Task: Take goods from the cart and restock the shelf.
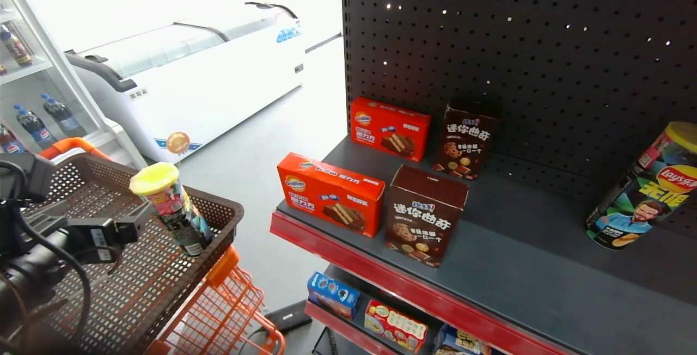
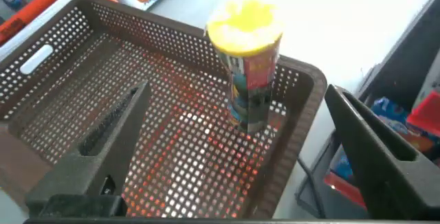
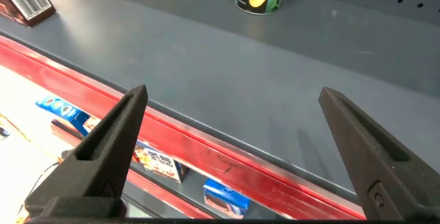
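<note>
At the right side of the cart basket point(image 1: 231, 216), the chip can point(image 1: 173, 210) stands upright before your wide-open left end effector point(image 2: 235, 93). I judge it light, smooth and easy to dent; take it gently at mid-height. The right end effector point(image 3: 234, 92) hangs open over the shelf point(image 3: 289, 80)

Chip can point(image 1: 645, 191) on the shelf point(image 1: 517, 268) partly off-frame; lower-shelf packs point(image 1: 395, 325) half behind the red lip point(image 1: 348, 261).

Yellow-lidded can point(image 2: 247, 73) stands in the basket point(image 2: 82, 80) (jaws spread wide).

Harsh daylight blows out the background — shelf point(image 1: 523, 268) stays dim.
</note>
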Robot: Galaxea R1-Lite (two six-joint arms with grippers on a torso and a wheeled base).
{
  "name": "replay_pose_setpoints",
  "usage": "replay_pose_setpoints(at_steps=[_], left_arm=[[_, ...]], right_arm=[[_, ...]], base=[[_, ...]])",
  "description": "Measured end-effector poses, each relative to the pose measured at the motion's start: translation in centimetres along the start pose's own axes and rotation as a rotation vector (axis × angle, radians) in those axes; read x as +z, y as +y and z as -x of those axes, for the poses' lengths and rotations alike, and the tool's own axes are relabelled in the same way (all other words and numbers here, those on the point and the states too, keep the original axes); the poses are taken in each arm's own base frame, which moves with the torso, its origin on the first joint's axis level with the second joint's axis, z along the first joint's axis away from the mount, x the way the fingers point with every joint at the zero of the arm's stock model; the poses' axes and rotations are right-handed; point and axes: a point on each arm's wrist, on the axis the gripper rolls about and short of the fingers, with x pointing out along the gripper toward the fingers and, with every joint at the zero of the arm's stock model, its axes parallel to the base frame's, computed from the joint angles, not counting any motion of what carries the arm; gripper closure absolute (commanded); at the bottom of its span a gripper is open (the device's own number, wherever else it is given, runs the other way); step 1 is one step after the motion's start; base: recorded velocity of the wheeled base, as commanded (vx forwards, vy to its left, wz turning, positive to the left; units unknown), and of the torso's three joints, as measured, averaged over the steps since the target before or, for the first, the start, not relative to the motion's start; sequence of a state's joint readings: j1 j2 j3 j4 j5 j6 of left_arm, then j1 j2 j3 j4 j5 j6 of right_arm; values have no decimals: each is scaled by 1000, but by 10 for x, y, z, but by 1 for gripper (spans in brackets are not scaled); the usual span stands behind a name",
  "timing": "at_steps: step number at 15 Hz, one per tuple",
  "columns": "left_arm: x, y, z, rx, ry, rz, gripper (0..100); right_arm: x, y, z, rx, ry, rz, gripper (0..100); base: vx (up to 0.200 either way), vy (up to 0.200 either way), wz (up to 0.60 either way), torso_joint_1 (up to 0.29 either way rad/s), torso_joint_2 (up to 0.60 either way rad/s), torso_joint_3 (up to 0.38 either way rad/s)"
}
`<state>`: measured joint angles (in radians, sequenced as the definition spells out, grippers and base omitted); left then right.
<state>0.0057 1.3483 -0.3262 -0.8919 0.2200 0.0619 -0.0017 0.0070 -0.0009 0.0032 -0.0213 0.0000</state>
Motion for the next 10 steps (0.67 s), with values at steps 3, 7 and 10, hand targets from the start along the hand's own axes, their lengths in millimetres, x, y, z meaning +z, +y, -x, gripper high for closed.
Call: replay_pose_setpoints(at_steps=[3, 7, 10], left_arm=[[-20, -10, -34, 12, -38, 6, 0], [-43, -18, -65, 19, -31, 3, 0], [-54, -21, -91, 32, -23, 2, 0]], right_arm=[[0, 0, 0, 0, 0, 0, 0], [0, 0, 0, 0, 0, 0, 0], [0, 0, 0, 0, 0, 0, 0]], base=[[0, 0, 0, 0, 0, 0], [0, 0, 0, 0, 0, 0], [0, 0, 0, 0, 0, 0]])
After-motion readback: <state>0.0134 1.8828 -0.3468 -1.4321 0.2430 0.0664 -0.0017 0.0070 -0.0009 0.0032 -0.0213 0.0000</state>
